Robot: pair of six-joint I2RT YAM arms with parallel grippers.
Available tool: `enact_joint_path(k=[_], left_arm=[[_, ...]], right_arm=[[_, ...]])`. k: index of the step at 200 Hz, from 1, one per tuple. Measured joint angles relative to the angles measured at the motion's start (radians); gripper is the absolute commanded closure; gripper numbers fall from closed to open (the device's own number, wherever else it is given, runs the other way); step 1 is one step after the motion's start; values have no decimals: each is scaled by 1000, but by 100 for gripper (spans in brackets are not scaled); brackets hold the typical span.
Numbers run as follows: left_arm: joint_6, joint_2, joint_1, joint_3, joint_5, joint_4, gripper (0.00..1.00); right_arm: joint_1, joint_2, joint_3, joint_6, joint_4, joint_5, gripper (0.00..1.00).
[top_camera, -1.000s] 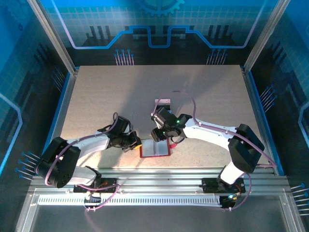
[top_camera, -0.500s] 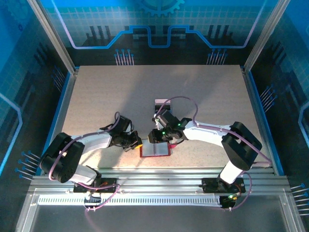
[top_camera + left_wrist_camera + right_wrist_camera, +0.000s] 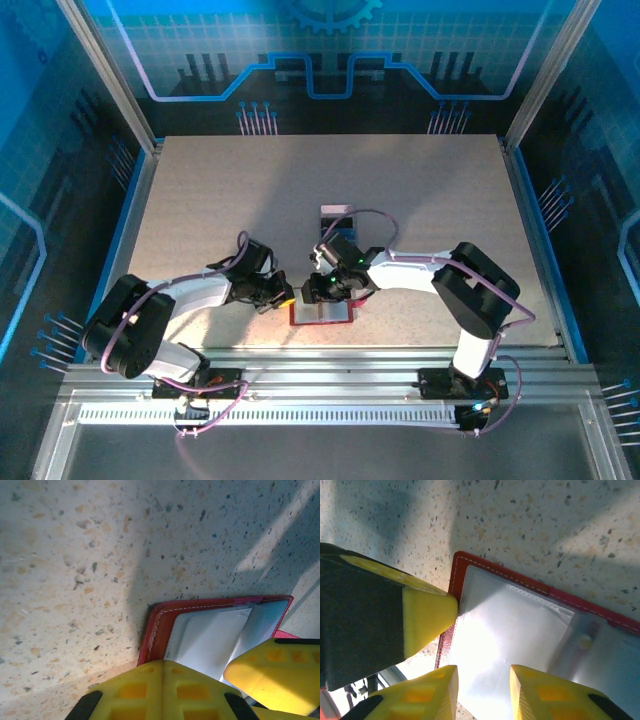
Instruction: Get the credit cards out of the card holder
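The red card holder (image 3: 325,315) lies open on the table near the front edge, pale grey pockets up. My left gripper (image 3: 287,296) is shut, its yellow tips (image 3: 162,664) pressed down on the holder's left red rim (image 3: 152,630). My right gripper (image 3: 325,292) is low over the holder from the far side. It stands open (image 3: 482,672) with the pale inner pocket (image 3: 515,625) between its fingers. The left gripper's fingertip (image 3: 427,615) touches the rim (image 3: 457,575) beside it. One pale pinkish credit card (image 3: 337,212) lies on the table beyond the holder, a black one and a blue one next to it.
The speckled tabletop (image 3: 220,200) stretches wide to the left and far side. Metal rails (image 3: 330,370) run along the near edge just below the holder. Blue walls enclose the table.
My right gripper has come down and toward the near edge onto the holder, its jaws narrower than before. The left gripper has stayed on the holder's left rim.
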Motion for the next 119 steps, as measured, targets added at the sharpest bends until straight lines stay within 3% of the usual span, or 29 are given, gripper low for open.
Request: enact_joint_path(k=[119], left_arm=[[1,-22,0,0,-8,-40,97]], right_arm=[[13,2,0,15,13,-27,67]])
